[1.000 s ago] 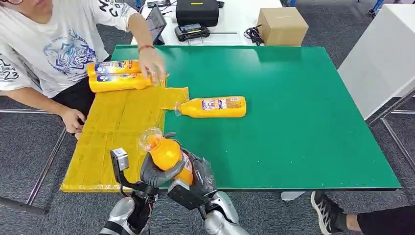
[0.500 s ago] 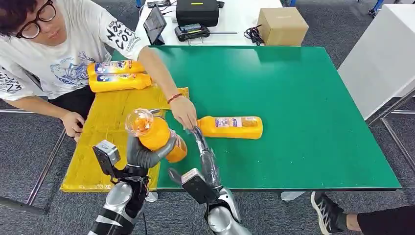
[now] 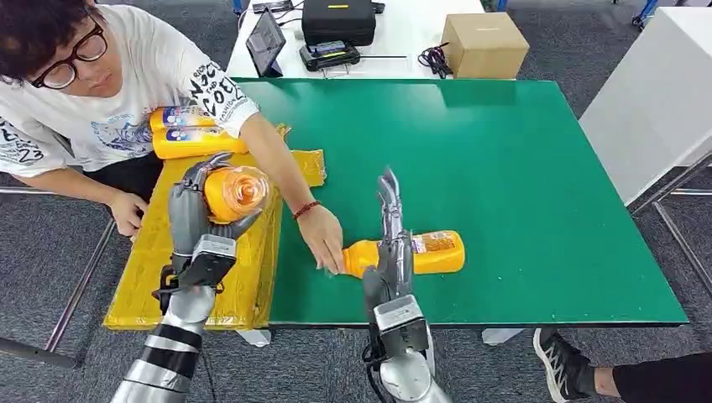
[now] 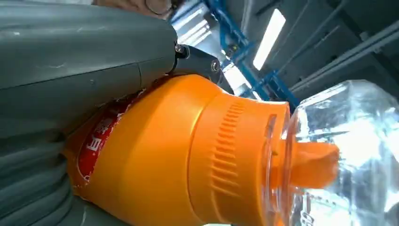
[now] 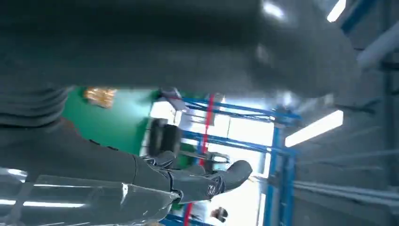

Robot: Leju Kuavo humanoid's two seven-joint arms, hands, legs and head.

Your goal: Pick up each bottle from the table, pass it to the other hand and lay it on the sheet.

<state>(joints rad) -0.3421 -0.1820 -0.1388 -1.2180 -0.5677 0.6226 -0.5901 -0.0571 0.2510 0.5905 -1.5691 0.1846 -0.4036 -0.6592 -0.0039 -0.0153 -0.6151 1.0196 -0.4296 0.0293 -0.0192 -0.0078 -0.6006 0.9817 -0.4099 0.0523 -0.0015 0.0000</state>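
My left hand (image 3: 191, 210) grips an orange bottle (image 3: 232, 192) with a clear cap, held above the yellow sheet (image 3: 201, 243), its cap turned toward the head camera. The left wrist view shows that bottle (image 4: 188, 155) close up inside my fingers. My right hand (image 3: 390, 239) is raised over the green table (image 3: 520, 185) with its fingers stretched out and nothing in it. Behind it a second orange bottle (image 3: 424, 253) lies on the table, and a person's hand (image 3: 326, 243) touches its neck end. Two more orange bottles (image 3: 189, 132) lie side by side at the sheet's far end.
A person in a white T-shirt (image 3: 126, 92) sits at the table's left side, one arm reaching across the sheet. A white table behind carries a cardboard box (image 3: 484, 42), a black case (image 3: 338, 18) and a tablet (image 3: 267, 38). A white cabinet (image 3: 655, 101) stands to the right.
My left hand has lifted the bottle and carried it left over the sheet. My right hand let go and rose with fingers straight. The person dragged the lying bottle nearer the front edge.
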